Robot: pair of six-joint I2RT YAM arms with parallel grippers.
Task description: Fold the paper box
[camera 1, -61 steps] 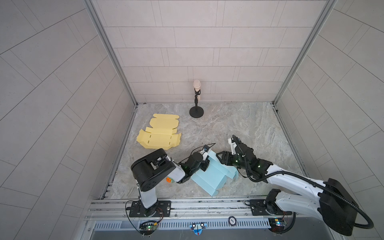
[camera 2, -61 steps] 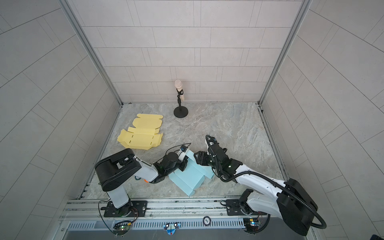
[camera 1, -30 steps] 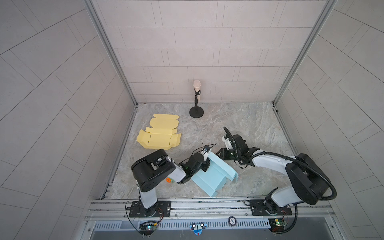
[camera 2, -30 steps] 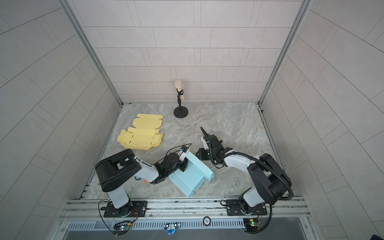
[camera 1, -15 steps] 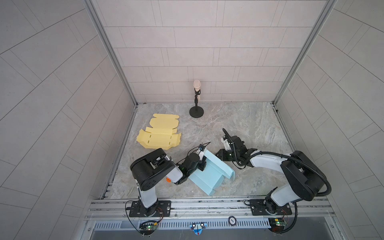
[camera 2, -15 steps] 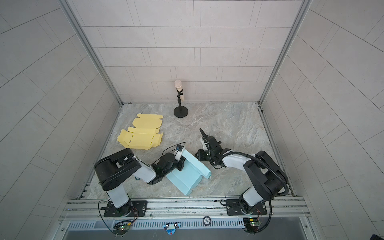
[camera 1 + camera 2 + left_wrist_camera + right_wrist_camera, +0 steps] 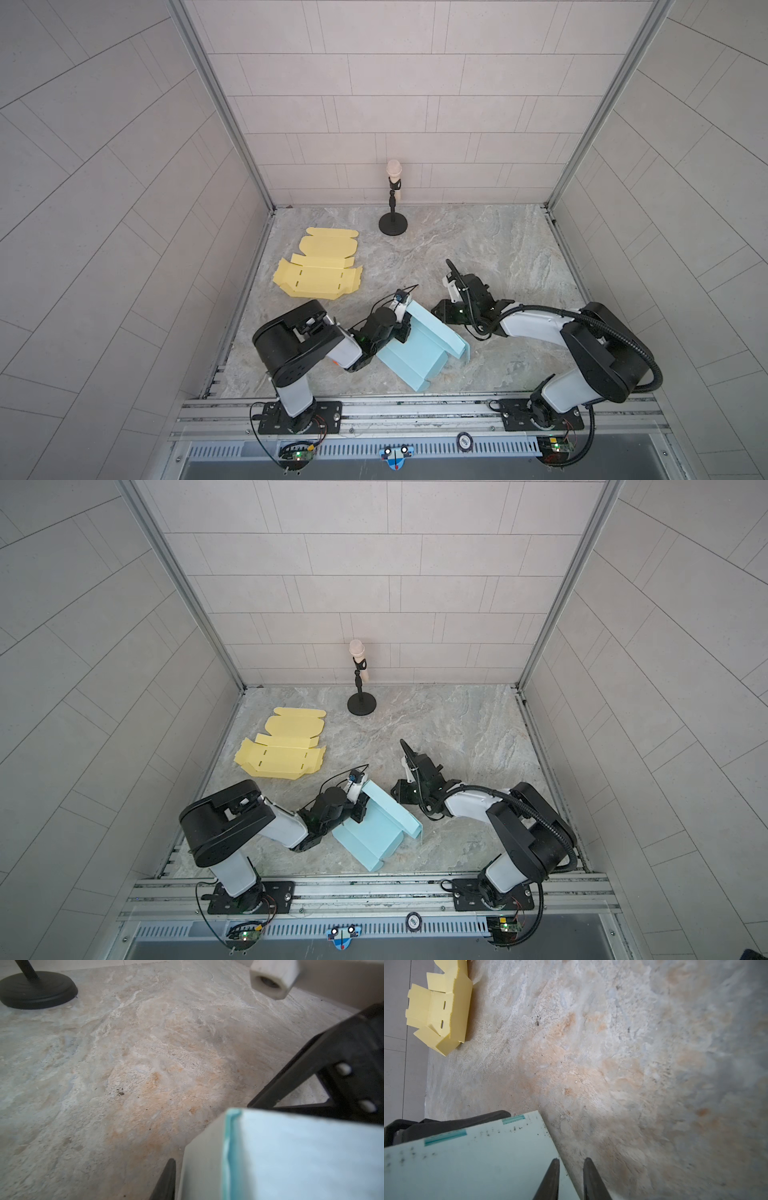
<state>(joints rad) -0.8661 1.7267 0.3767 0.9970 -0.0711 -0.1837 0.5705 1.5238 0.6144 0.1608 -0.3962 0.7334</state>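
I see the blue box (image 7: 417, 353) half folded at the near middle of the table (image 7: 490, 249), with one long flap raised on its far right side. The left gripper (image 7: 403, 330) is at the far left edge of the box and its jaws are closed on that wall; one finger (image 7: 167, 1180) shows outside the card, the other is hidden. The right gripper (image 7: 572, 1162) is just right of the raised flap, its jaws a little apart, holding nothing. A flat yellow box (image 7: 318, 274) lies far left.
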